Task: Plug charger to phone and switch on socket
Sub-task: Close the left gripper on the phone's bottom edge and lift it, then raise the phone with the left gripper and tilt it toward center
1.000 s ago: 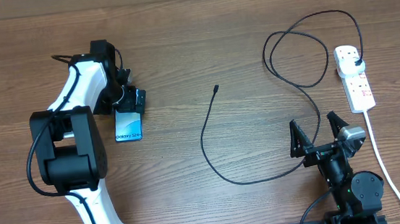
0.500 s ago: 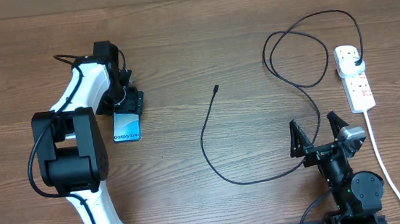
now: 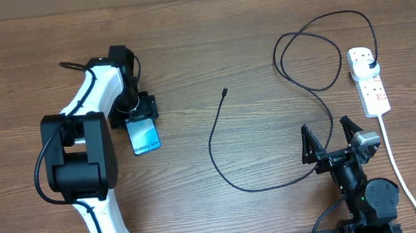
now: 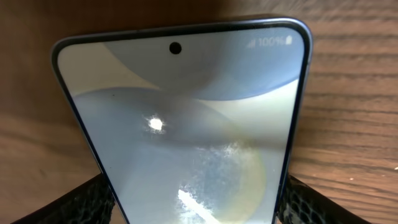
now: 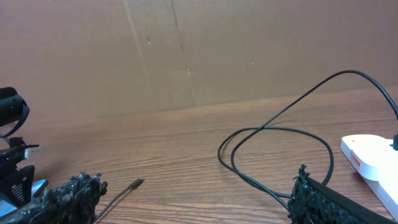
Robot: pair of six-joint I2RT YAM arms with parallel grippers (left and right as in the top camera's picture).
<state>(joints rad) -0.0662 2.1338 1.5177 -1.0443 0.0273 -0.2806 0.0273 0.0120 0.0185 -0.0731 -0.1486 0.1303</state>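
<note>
Swinging the phone (image 3: 145, 137) toward the table's centre: the left gripper (image 3: 139, 116) is carrying it, fingers (image 4: 84, 200) clamped on its two long sides, screen up and lit.

Against the frame a second ago, the phone is sitting a little further from the left edge and a little nearer the near edge. Its free end is now angling toward the near-right corner instead of pointing straight at the near edge. The left arm is shifting right with it.

What this means for the task: probably closing the gap to the charger (image 3: 218, 149). Its tip (image 3: 224, 92) is lying loose mid-table, well apart from the phone, so plugging in is not yet started. The wrist view is showing the camera hole at the phone's far end, so the port end is likely the free one, which could be handy for insertion. Lifted or sliding on the wood: cannot tell.

Nothing else is changing. The right gripper (image 3: 325, 130) is idling by the near edge toward the right corner, fingers wide apart, holding nothing, same pose as before. The charger is keeping the same loops, its plug (image 3: 370, 65) seated in the socket (image 3: 370, 87) by the right edge. The socket and its white cord (image 3: 401, 167) are sitting unmoved. The switches are too small to read, so the switching step is looking open.
</note>
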